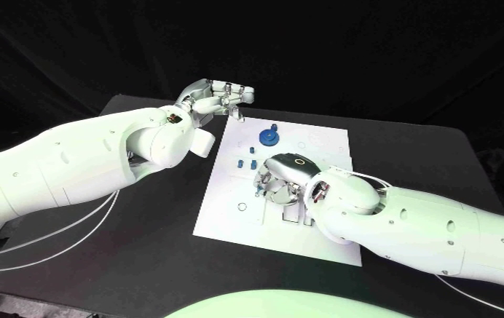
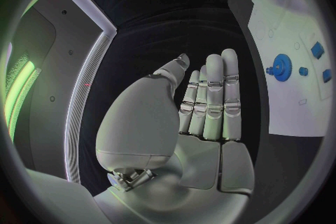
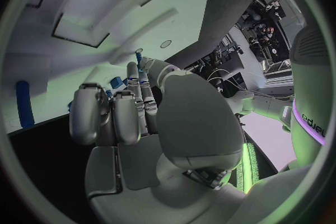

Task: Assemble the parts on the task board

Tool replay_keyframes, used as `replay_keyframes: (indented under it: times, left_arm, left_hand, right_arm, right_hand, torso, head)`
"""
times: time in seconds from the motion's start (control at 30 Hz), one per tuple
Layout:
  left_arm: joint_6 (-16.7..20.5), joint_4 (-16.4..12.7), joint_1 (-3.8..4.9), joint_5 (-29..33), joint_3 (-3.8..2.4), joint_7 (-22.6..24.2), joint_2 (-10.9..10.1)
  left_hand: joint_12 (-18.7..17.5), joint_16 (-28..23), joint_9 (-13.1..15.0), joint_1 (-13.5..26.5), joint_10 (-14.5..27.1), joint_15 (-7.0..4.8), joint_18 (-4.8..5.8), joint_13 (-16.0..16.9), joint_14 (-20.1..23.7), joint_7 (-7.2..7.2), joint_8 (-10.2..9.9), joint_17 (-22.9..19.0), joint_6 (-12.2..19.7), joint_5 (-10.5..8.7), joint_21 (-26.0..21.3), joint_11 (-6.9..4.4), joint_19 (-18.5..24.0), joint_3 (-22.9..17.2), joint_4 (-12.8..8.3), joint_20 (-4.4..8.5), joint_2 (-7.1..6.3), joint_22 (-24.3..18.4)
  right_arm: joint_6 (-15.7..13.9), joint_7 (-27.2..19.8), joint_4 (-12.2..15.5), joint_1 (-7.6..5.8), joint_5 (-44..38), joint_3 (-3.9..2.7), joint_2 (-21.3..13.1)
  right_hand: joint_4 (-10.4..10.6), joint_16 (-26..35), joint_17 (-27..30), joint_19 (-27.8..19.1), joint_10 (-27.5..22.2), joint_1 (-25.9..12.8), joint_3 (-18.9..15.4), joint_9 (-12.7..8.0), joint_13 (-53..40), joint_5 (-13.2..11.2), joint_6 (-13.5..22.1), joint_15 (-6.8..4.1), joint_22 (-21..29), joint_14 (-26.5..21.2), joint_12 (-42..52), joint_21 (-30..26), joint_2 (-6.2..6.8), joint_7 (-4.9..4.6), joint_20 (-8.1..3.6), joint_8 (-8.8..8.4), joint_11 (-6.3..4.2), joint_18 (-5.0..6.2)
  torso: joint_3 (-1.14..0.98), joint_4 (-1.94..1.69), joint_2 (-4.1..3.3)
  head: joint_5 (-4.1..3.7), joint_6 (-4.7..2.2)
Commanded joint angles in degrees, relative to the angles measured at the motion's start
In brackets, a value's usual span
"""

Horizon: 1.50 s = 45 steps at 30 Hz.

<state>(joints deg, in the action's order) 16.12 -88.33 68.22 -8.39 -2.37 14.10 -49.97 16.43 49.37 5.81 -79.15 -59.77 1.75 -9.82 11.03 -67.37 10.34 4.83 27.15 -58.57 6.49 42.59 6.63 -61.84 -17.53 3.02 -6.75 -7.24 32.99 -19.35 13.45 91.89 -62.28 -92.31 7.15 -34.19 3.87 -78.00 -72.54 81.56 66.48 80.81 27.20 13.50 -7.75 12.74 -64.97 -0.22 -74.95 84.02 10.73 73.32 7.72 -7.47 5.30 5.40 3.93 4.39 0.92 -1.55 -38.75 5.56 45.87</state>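
The white task board (image 1: 315,143) lies mid-table. A blue gear (image 1: 269,137) stands near its far edge, also seen as the gear (image 2: 281,67) in the left wrist view. Three small blue pieces (image 1: 247,164) lie just left of my right hand (image 1: 285,176). That hand reaches down onto the board's middle beside a round recess (image 1: 282,196). Its fingers (image 3: 115,115) are curled, and thumb and fingertip seem to pinch a small blue part (image 3: 138,58). My left hand (image 1: 218,98) hovers off the board's far left corner, its fingers (image 2: 213,95) straight and holding nothing.
A small blue peg (image 1: 237,116) stands near the blue gear. A long blue piece (image 3: 24,103) lies on the board. Black table (image 1: 137,260) surrounds the board, with white cables (image 1: 63,249) at the left.
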Motion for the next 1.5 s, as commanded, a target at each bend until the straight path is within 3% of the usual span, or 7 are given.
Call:
replay_keyframes:
  times: [0.03, 0.77, 1.5]
  left_arm:
    - [-1.0, -0.2, 0.02, -0.2, -0.04, 0.2, 0.1]
    - [-1.0, -0.1, 0.03, -0.4, -0.04, 0.1, 0.1]
    - [-1.3, 0.0, 0.02, -0.4, -0.03, -0.3, 0.0]
  left_hand:
    - [0.2, -0.3, -0.1, -0.7, 0.4, 0.14, -0.71, 0.0, 0.4, 0.13, 0.0, -0.1, 0.4, 0.02, -0.3, -0.16, -0.4, 0.2, -0.1, -0.13, 0.11, -0.1]
    - [0.2, -0.3, -0.1, -0.7, 0.4, 0.14, -0.71, 0.0, 0.4, 0.13, 0.0, -0.1, 0.4, 0.02, -0.3, -0.16, -0.4, 0.2, -0.1, -0.13, 0.11, -0.1]
    - [0.3, -0.3, -0.1, -0.7, 0.6, 0.18, -0.71, 0.0, 0.5, 0.17, 0.1, -0.1, 0.5, 0.00, -0.4, -0.11, -0.4, 0.3, -0.2, -0.16, 0.16, -0.1]
  right_arm:
    - [0.9, 0.3, -0.3, 0.06, -0.8, 0.02, 0.3]
    - [2.6, 0.0, -1.3, 0.15, 0.0, 0.33, 1.0]
    - [1.6, 0.3, -0.6, 0.21, -0.4, 0.37, 0.5]
  right_hand:
    - [-0.1, -0.3, 0.0, 0.2, 0.5, -0.5, -0.2, 0.1, 0.1, 0.4, -0.4, -0.42, -6.2, 2.8, -0.2, -0.2, -0.08, -0.10, 0.08, 0.11, -0.02, -0.66]
    - [-0.3, -0.2, 0.0, 0.2, 0.6, -0.5, -0.2, 0.1, 0.1, 0.5, -0.4, -0.44, -6.2, 2.8, -0.3, -0.2, -0.09, -0.07, 0.07, 0.08, -0.05, -0.66]
    - [-0.3, -0.2, 0.0, 0.2, 0.6, -0.5, -0.2, 0.1, 0.1, 0.5, -0.4, -0.44, -6.2, 2.8, -0.3, -0.2, -0.09, -0.07, 0.07, 0.08, -0.05, -0.66]
  torso:
    - [-0.02, 0.00, 0.01]
    - [-0.02, 0.01, 0.03]
    - [-0.02, 0.02, 0.03]
  head:
    - [0.09, 0.08]
    - [0.28, 0.63]
    - [0.66, 0.66]
